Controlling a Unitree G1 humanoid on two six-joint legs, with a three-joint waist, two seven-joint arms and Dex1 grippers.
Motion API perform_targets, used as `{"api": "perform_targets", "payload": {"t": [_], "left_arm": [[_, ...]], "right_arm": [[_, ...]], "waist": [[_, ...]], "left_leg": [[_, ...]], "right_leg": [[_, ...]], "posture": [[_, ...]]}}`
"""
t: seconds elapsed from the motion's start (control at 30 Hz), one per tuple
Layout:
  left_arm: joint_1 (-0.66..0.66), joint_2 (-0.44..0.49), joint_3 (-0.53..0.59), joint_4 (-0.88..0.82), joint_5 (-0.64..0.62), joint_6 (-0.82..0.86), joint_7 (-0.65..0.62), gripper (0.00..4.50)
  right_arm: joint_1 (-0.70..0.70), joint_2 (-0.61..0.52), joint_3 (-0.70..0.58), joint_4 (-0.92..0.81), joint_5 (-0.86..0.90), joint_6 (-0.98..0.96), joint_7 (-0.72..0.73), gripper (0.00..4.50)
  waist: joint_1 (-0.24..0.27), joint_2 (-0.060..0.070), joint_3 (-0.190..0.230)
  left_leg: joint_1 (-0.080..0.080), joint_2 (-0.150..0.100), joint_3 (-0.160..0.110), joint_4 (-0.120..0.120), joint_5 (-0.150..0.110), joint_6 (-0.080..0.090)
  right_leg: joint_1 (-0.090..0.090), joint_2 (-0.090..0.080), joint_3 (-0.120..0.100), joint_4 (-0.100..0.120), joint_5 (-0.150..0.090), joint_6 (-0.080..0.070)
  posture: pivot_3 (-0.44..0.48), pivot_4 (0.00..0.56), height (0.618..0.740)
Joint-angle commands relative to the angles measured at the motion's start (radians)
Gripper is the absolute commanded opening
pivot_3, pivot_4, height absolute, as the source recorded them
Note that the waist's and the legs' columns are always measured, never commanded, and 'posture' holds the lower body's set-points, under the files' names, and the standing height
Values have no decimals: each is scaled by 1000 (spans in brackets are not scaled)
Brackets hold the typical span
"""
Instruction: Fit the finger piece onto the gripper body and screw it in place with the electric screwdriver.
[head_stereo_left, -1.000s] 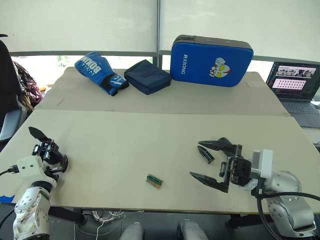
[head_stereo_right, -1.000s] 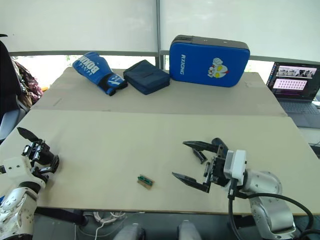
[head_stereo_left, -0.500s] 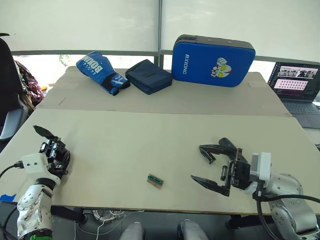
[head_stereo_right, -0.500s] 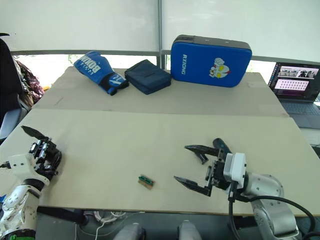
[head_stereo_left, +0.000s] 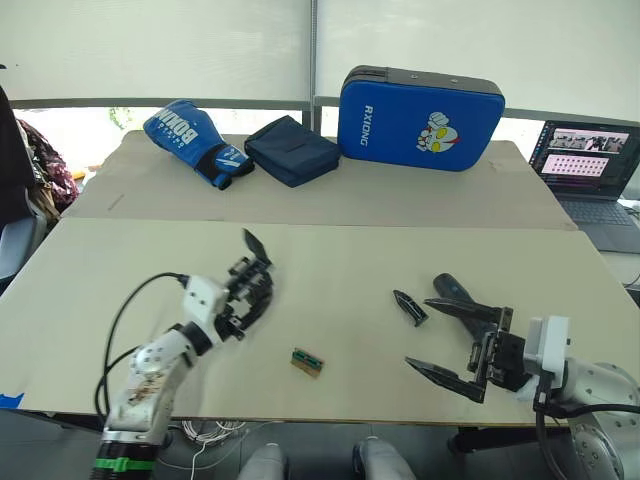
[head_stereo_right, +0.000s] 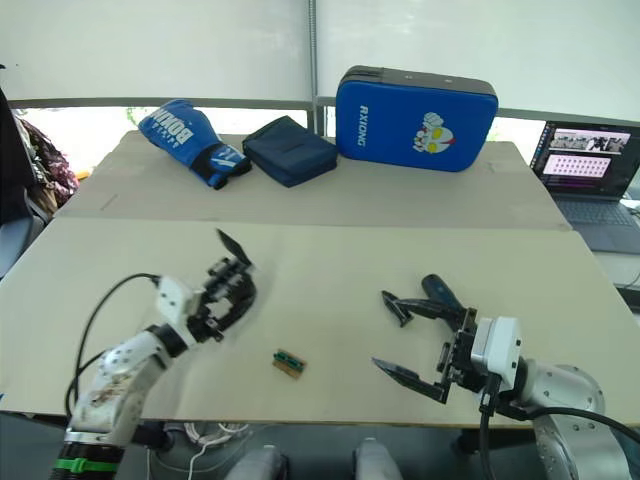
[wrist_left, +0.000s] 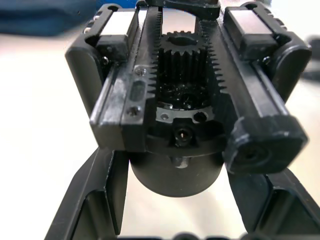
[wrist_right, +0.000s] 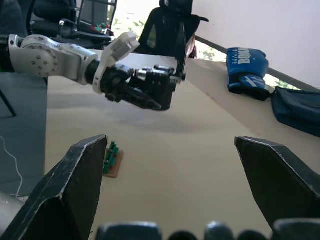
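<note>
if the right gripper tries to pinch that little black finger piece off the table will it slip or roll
The finger piece looks thin, flat and pointed, so it probably won't roll. Lying flush on the smooth table, it may skid or pivot rather than lift. It looks rigid and light, so the open right gripper would likely need an edge grip.

L gripper (head_stereo_left: 243, 290) w/ gripper body (wrist_left: 185, 95) swung from table edge toward centre

On the desk (head_stereo_left: 330, 270) there was one finger piece (head_stereo_left: 410, 308), one green-topped block (head_stereo_left: 308, 362), one glove (head_stereo_left: 195, 141), one dark pouch (head_stereo_left: 292, 151) and one blue pad (head_stereo_left: 420, 105). One laptop (head_stereo_left: 592, 180) stood beyond its right edge. One gripper body (wrist_left: 185, 107) was held.
</note>
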Motion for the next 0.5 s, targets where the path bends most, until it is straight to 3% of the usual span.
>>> {"api": "perform_targets", "payload": {"t": [0.03,0.5], "left_arm": [[-70,-36,-42,39,77,-81,39,2285],[-97,-84,-70,148,87,-66,-13,2285]], "right_arm": [[6,3,-16,-65,7,-8,-30,4500],[28,-6,-13,-103,-3,4,-88,4500]], "waist": [[2,0,0],[4,1,-1]], "left_leg": [[0,0,0,0,0,0],[0,-2,0,0,0,0]], "right_leg": [[0,0,0,0,0,0],[1,-2,0,0,0,1]], "posture": [[0,150,740],[0,150,740]]}}
